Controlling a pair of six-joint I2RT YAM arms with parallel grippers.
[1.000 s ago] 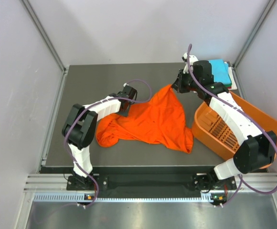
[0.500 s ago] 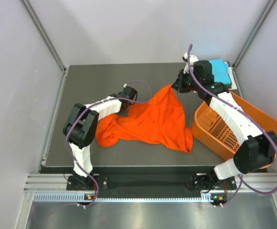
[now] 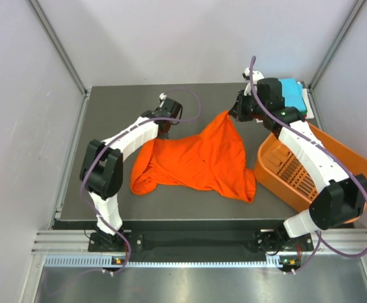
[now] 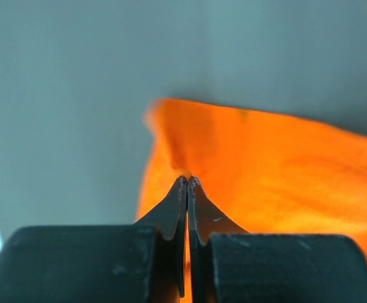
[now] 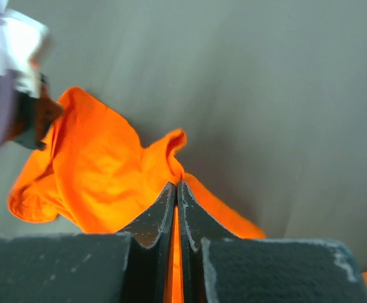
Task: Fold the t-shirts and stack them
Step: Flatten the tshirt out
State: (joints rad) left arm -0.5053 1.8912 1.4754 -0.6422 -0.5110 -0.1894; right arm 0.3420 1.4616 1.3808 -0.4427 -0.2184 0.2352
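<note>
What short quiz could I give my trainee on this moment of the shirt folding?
1. True or false: the left gripper is open.
2. At which side of the table is the basket? A left, B right, C centre.
3. What cloth do the left and the right gripper both pinch?
Key: 1 false, it is shut. 2 B. 3 the orange shirt.

The orange shirt [image 3: 202, 158] is soft, matt cloth with many creases. The turquoise shirt [image 3: 292, 91] is also matt cloth, but smooth. The table [image 3: 120, 107] is dark, matt and even. The basket [image 3: 273, 165] is hard plastic with a slight gloss. The arms [image 3: 132, 134] have glossy white plastic shells. The frame [image 3: 66, 240] is bare metal. The black fingers [image 4: 170, 211] look matt and a little scratched.
</note>
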